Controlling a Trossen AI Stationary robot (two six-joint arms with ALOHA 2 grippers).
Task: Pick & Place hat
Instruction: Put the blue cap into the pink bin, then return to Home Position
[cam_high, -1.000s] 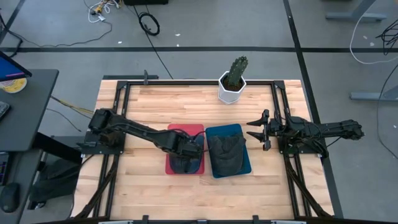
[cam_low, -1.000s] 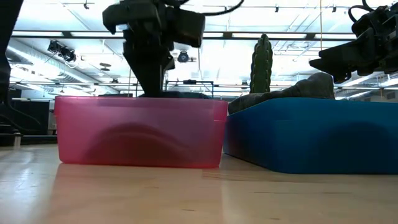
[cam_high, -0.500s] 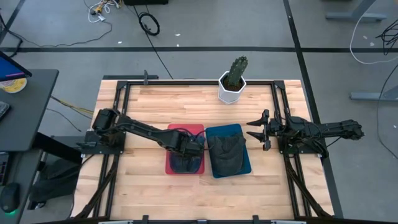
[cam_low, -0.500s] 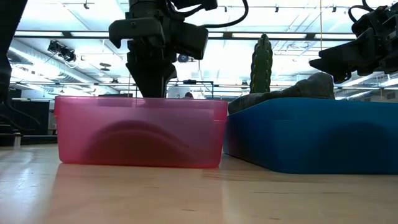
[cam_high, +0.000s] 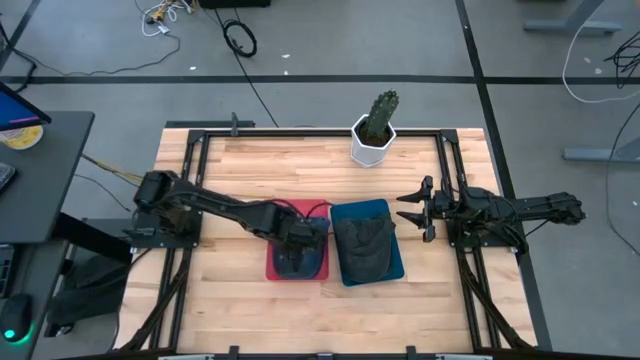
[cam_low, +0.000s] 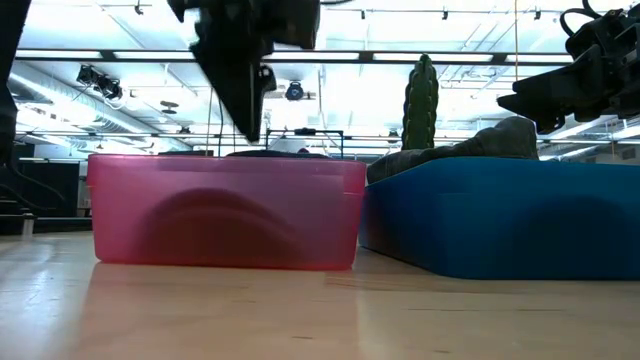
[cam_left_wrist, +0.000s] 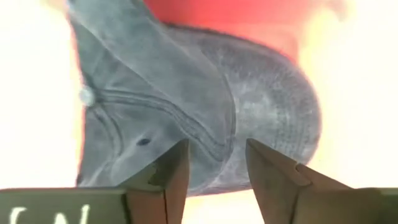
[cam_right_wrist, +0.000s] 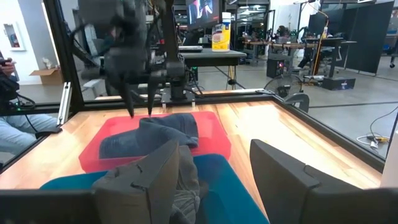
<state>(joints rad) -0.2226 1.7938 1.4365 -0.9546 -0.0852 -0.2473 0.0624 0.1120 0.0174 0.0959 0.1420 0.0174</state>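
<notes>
A blue-grey hat lies crown up inside the red bin; it also shows in the right wrist view as the hat. My left gripper hangs open just above it, fingers pointing down, above the bin's rim, touching nothing. A dark grey hat rests in the blue bin beside it. My right gripper waits open at the table's right side, level, pointing at the bins.
A cactus in a white pot stands at the table's far edge, behind the bins. The two bins sit side by side at the table's middle. Bare wood lies toward the near edge and on both sides of the bins.
My left gripper dipped toward the red bin, then rose above its rim. The blue-grey hat stays lying in the bin.
</notes>
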